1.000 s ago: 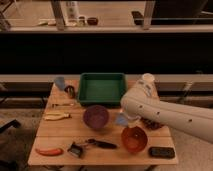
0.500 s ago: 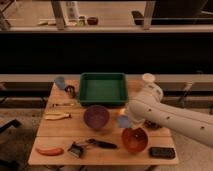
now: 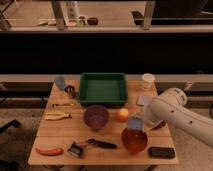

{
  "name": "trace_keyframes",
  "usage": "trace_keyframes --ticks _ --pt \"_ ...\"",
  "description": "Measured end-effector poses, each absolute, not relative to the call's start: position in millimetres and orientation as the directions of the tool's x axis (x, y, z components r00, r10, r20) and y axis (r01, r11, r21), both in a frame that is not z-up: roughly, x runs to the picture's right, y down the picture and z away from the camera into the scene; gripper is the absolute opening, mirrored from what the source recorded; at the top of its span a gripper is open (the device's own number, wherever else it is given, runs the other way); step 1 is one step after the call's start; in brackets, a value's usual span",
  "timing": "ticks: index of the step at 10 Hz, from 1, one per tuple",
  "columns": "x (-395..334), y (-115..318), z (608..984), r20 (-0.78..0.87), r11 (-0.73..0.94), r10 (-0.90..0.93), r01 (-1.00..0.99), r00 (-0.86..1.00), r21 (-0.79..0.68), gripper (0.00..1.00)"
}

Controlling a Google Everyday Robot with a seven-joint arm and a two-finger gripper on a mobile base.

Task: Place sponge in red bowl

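Note:
The blue-grey sponge (image 3: 135,122) hangs just above the back rim of the red bowl (image 3: 134,141), which stands at the table's front right. My gripper (image 3: 138,125) reaches in from the right at the end of the white arm (image 3: 172,112) and is shut on the sponge. The sponge and the arm hide most of the fingers.
A purple bowl (image 3: 96,116) and an orange (image 3: 122,114) sit left of the red bowl. A green tray (image 3: 102,87) lies at the back, with a white cup (image 3: 147,80) and a thin grey-blue square (image 3: 144,100) nearby. A black block (image 3: 161,152) sits at the front right, with a brush (image 3: 92,145), a banana (image 3: 57,116) and a red chili (image 3: 48,151) to the left.
The arm's elbow has dropped and swung right, uncovering the white cup. The sponge has shifted slightly right and now sits over the red bowl's rim.

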State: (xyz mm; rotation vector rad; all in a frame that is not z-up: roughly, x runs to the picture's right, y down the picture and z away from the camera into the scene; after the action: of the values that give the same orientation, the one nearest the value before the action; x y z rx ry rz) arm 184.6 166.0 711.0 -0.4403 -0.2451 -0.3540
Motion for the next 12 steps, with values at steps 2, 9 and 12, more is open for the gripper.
trace_keyframes --ticks 2,9,12 --pt "182.8 176.4 711.7 0.383 0.79 -0.353 0.491 0.854 -0.367 0.0" --pt "192.1 186.0 700.8 0.478 0.722 -0.422 0.605 0.77 -0.337 0.0" --pt "201.6 197.1 695.1 0.53 0.682 -0.467 0.67 0.708 -0.293 0.01"
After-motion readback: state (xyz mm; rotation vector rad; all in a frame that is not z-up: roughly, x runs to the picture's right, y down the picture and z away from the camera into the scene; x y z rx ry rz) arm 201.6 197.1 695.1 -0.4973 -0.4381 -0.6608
